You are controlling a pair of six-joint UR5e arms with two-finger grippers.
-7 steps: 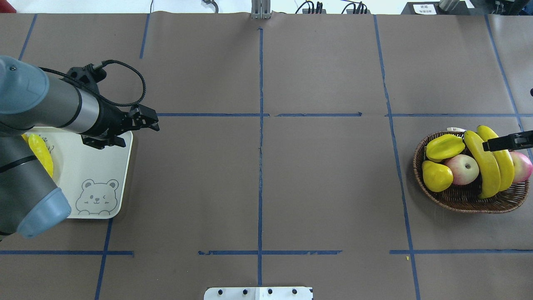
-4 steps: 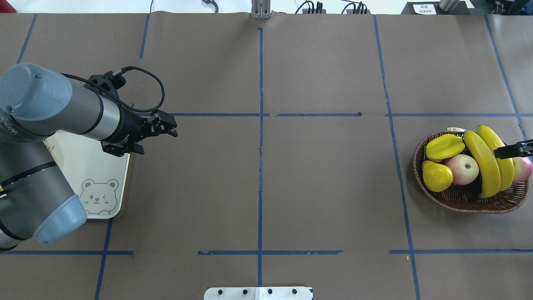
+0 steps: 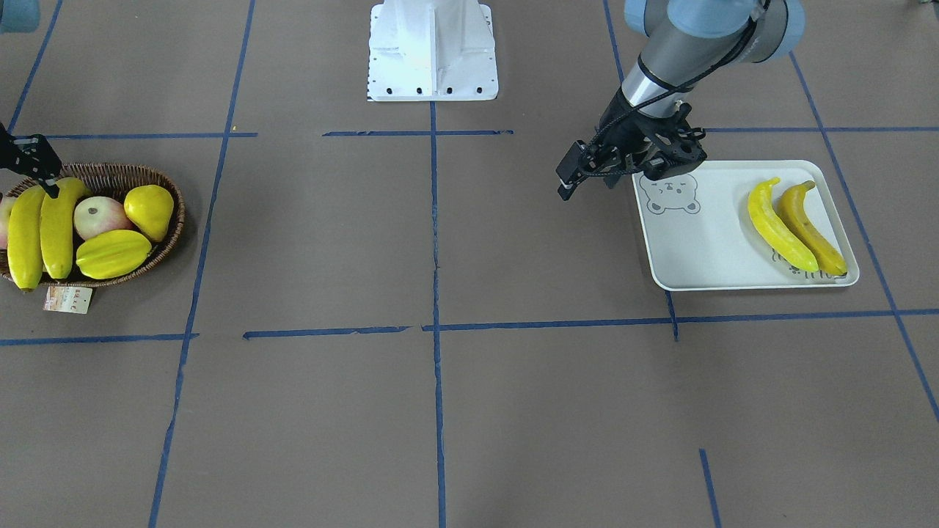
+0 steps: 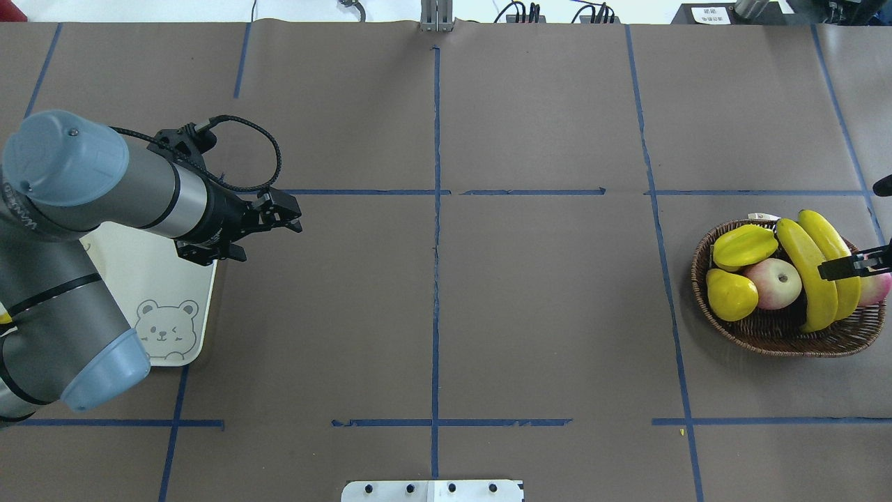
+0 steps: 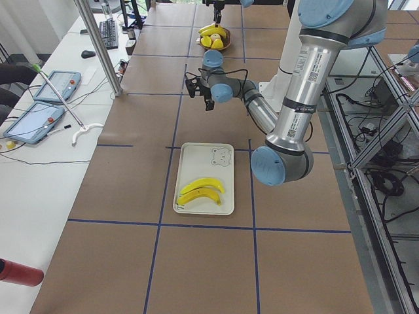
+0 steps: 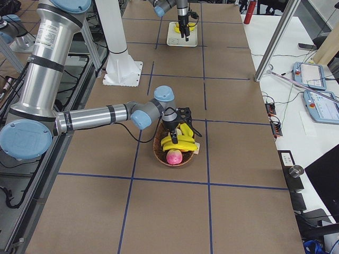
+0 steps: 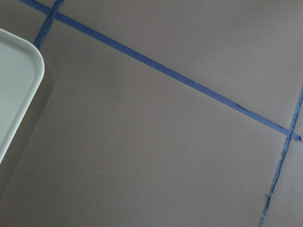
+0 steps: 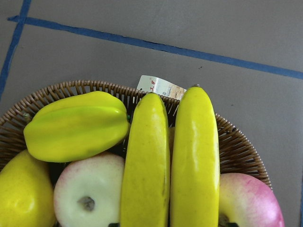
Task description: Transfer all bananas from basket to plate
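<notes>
Two yellow bananas [image 4: 808, 275] [image 4: 836, 251] lie side by side in the dark wicker basket [image 4: 766, 341] at the right. My right gripper [image 4: 826, 268] hangs just over their middle and looks open; in the right wrist view both bananas [image 8: 147, 161] fill the centre. Two more bananas [image 3: 779, 226] [image 3: 810, 229] lie on the pale bear plate [image 3: 704, 249]. My left gripper [image 4: 291, 217] is open and empty, just past the plate's [image 4: 174, 293] right edge, above bare table. In the overhead view my left arm hides the plate's bananas.
The basket also holds a starfruit [image 4: 744, 245], a yellow pear [image 4: 730, 294] and two apples [image 4: 773, 282] [image 4: 877, 282]. A paper tag [image 3: 67, 299] lies at its far side. Blue tape lines cross the brown table cover. The robot base [image 3: 431, 51] stands at the near middle.
My left arm has swung right, off the plate, out over the table. My right gripper has shifted a little toward the robot and down over the two bananas.
</notes>
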